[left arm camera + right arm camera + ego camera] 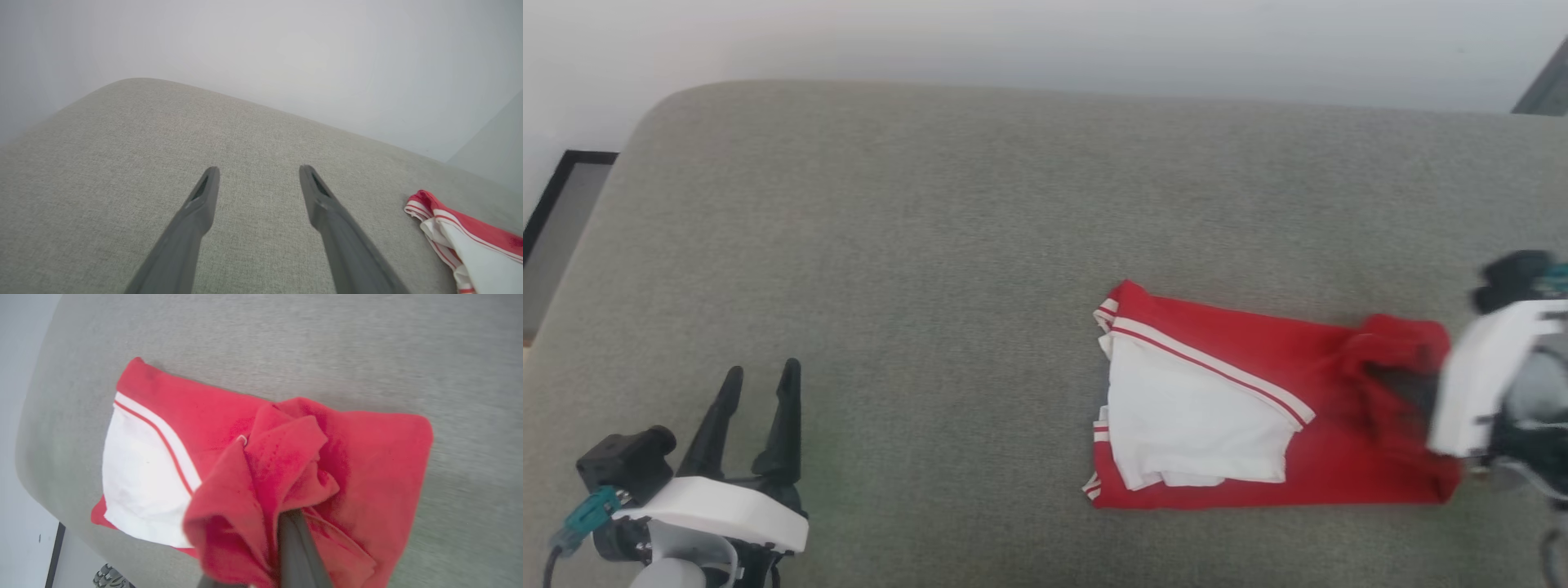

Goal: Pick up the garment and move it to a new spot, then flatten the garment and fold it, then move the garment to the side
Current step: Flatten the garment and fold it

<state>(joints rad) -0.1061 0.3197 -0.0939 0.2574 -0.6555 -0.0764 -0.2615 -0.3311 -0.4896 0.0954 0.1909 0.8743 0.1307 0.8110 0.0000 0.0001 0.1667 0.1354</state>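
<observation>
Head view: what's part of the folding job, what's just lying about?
Job: garment, folded, red and white; right gripper, shut on its bunched red edge; left gripper, open, holding nothing.
Not job: grey padded surface; black-framed panel at its left; pale wall.

- The left gripper [258, 169] has its two long dark fingers [196, 212] spread wide apart, with bare fabric showing between them and nothing held.
- Beneath the fingers lies a grey woven cushion [122, 163], whose rounded far edge curves across the view.
- The garment [470, 241] shows at the lower right edge: a red corner with white stripes and a white panel, lying on the cushion well apart from the fingers.
- A pale wall [261, 49] rises behind the cushion.
</observation>
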